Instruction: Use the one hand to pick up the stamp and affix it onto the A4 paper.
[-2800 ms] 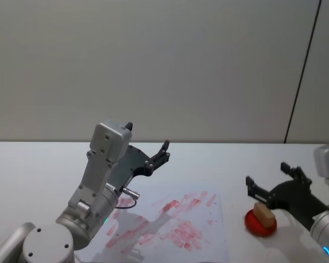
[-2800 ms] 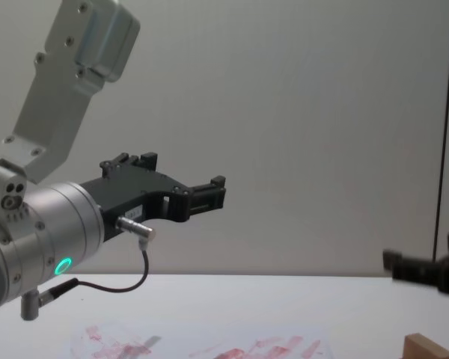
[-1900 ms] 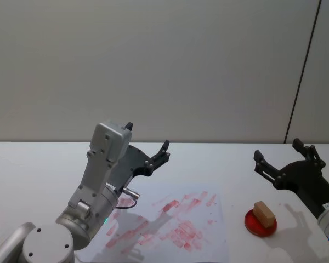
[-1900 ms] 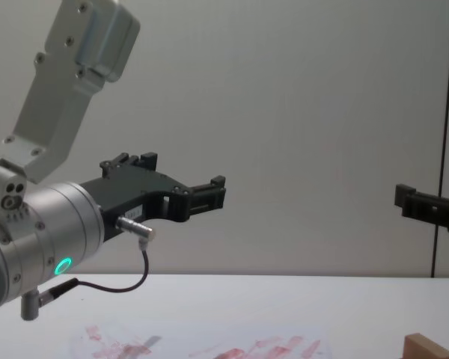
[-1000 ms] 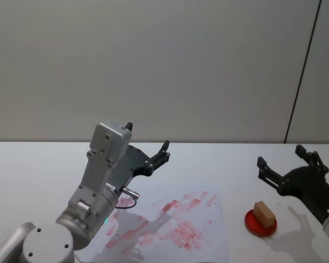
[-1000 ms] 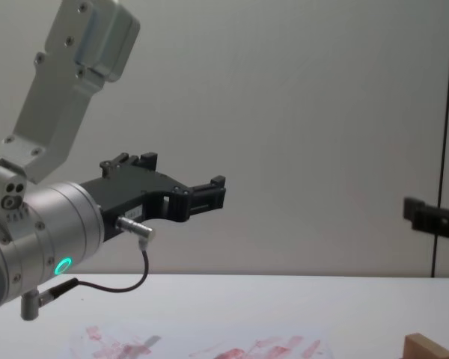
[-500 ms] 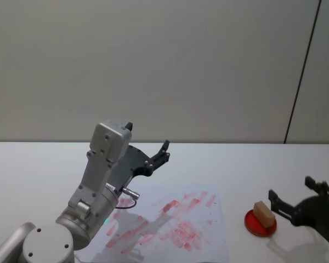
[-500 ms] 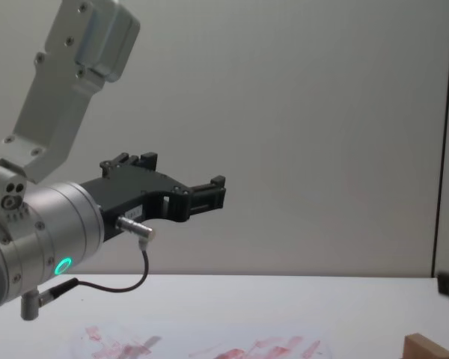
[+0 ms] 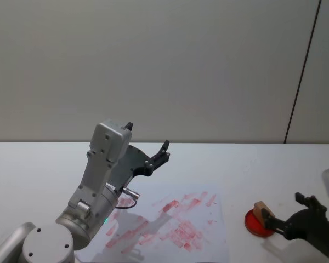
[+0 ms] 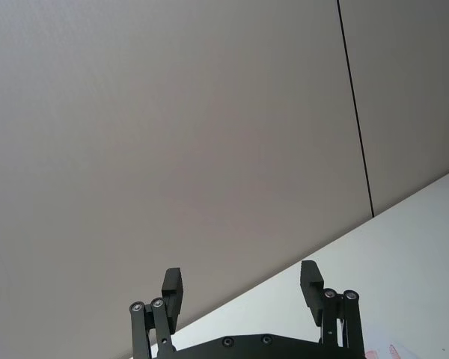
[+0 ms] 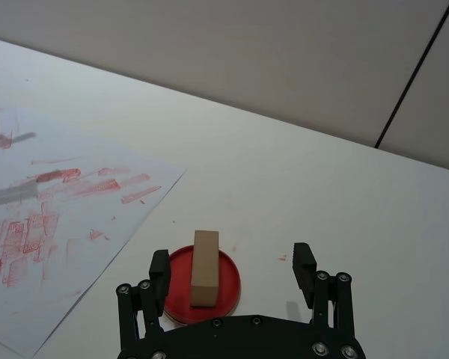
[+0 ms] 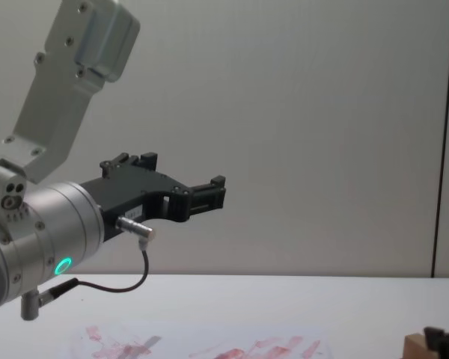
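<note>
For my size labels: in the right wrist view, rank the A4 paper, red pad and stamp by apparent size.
1. A4 paper, largest, though cut off at the edge.
2. red pad.
3. stamp, smallest, resting on the pad.

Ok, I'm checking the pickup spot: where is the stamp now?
Head view, lower right: the stamp sits on the red ink pad, right of the A4 paper, by the right gripper.

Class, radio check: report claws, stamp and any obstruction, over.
Right claw open, low, facing stamp. Stamp ungripped on red pad, off A4 paper. Left claw open, raised. No obstruction.
</note>
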